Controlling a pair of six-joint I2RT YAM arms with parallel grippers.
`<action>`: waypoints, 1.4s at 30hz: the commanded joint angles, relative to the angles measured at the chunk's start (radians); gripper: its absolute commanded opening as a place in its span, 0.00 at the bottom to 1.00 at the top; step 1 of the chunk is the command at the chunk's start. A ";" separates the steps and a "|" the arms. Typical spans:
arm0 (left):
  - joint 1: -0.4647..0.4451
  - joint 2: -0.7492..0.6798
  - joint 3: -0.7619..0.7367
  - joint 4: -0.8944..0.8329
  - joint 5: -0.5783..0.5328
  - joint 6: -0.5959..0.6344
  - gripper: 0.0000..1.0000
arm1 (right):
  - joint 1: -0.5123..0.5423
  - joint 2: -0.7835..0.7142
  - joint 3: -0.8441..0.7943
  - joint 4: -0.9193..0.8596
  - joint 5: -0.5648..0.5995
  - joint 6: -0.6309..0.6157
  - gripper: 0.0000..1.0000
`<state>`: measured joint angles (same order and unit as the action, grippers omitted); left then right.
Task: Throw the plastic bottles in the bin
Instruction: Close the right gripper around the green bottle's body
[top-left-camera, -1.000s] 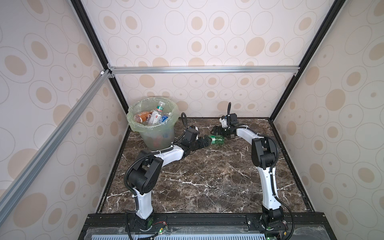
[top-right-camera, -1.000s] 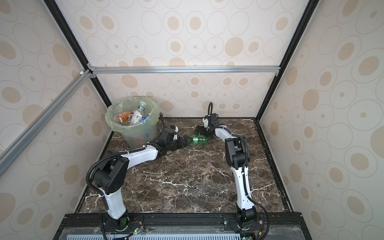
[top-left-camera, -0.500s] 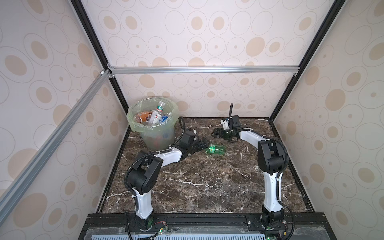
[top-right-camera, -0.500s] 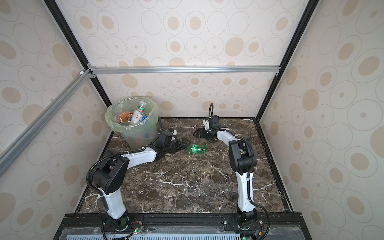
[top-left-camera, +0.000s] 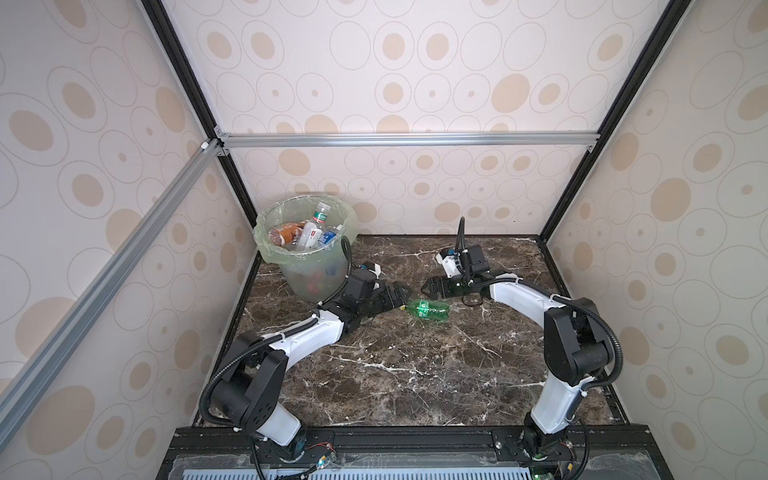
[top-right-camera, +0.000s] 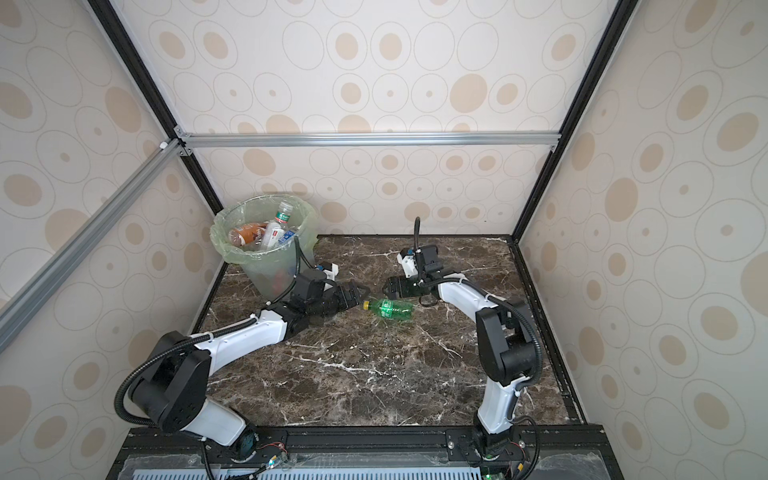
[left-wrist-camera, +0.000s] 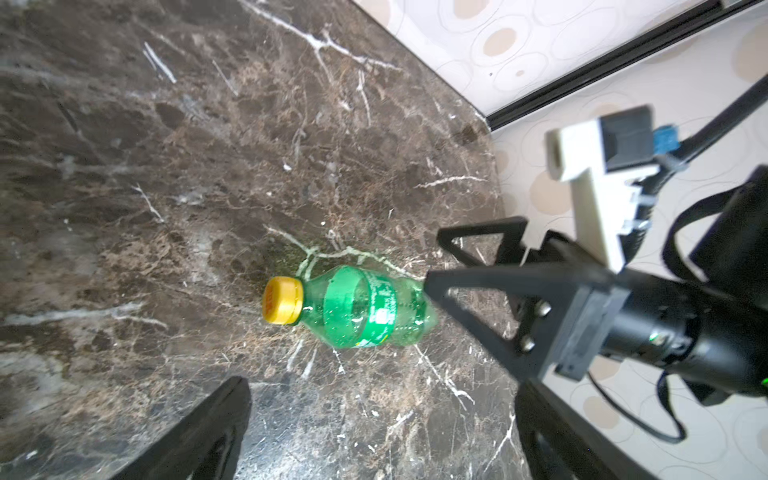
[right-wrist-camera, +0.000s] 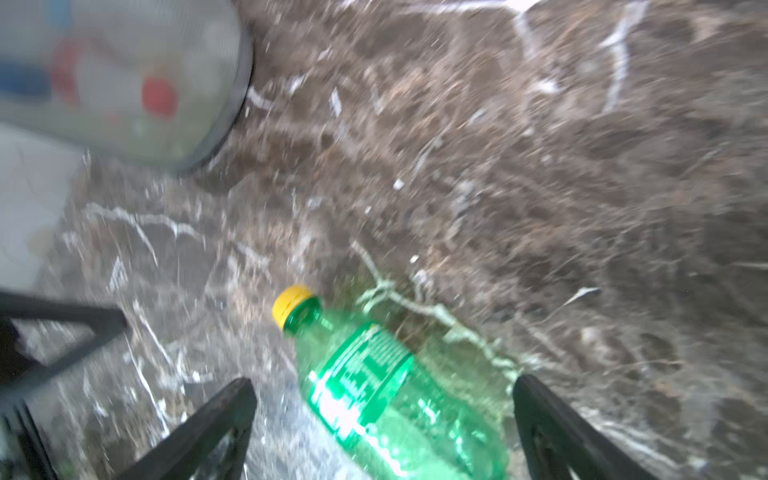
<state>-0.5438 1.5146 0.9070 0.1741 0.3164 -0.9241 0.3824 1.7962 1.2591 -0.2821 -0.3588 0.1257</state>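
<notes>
Top views both show the bin (top-left-camera: 309, 276) in the far left corner already heaped with plastic bottles (top-left-camera: 309, 235), while the left gripper (top-left-camera: 401, 297) and right gripper (top-left-camera: 430, 289), each spread wide and empty, have drawn back from where they were a second ago. The green bottle (top-left-camera: 428, 309), then lying between them, now lies on its side on the marble table (top-left-camera: 415, 374) just beside both claws, its yellow cap toward the left one. It seems to have come loose and needs a fresh grasp before binning.
</notes>
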 joint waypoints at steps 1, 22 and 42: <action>0.004 -0.042 0.003 -0.027 -0.004 0.006 0.99 | 0.052 -0.036 -0.031 -0.075 0.102 -0.168 1.00; 0.079 -0.132 -0.134 0.028 0.057 -0.017 0.99 | 0.167 0.121 0.040 -0.169 0.318 -0.337 0.78; 0.095 0.015 -0.121 0.298 0.122 -0.176 0.97 | 0.174 -0.140 -0.062 -0.042 0.015 -0.116 0.47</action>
<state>-0.4587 1.5078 0.7395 0.3882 0.4316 -1.0500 0.5491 1.7088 1.2182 -0.3561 -0.2695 -0.0326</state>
